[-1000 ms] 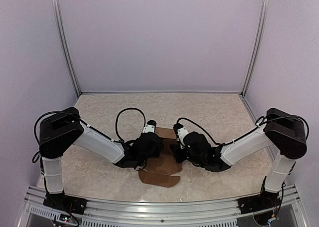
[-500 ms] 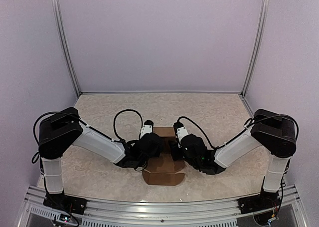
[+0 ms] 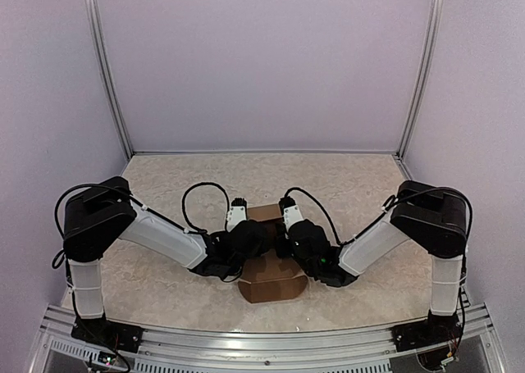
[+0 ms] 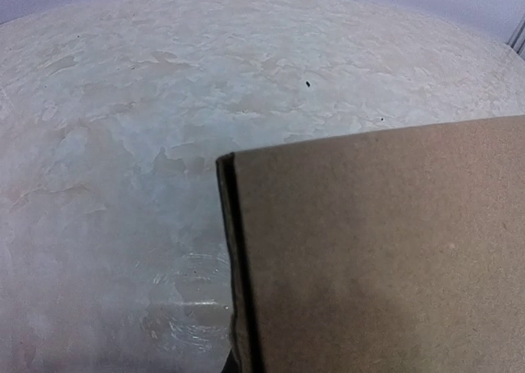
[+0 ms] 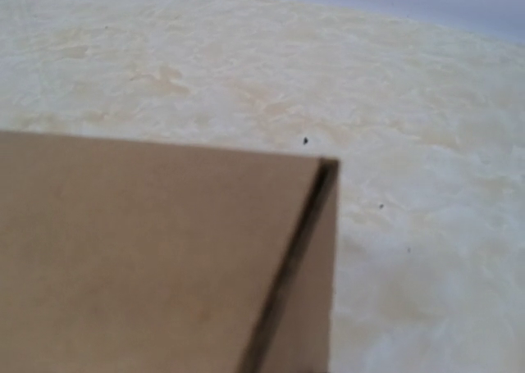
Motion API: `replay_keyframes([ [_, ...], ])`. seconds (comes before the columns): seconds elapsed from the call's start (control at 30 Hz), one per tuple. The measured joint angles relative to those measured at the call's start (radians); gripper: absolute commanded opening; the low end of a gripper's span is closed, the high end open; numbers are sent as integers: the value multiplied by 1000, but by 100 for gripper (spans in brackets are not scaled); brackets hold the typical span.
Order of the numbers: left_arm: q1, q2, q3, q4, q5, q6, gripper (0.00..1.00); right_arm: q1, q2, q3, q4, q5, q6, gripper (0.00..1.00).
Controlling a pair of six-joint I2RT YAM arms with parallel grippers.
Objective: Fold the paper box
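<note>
Jaws shut on our left gripper [image 3: 248,239], no telling on our right gripper [image 3: 288,238], and between them sits the paper box [image 3: 271,281], walls already up into a squarish carton, so we reckon only closing flaps are left.

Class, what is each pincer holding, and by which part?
The left pincer appears shut on a raised side flap of the paper box. Whether the right pincer grips the opposite flap cannot be told.
</note>
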Motion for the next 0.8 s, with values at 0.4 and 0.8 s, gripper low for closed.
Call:
replay_keyframes([
  [0.4, -3, 0, 1, -21, -33, -18, 9, -2, 47, 46, 21, 54, -55, 0],
  [0.8, -35, 0, 3, -37, 31, 11, 53, -2, 47, 48, 23, 49, -72, 0],
])
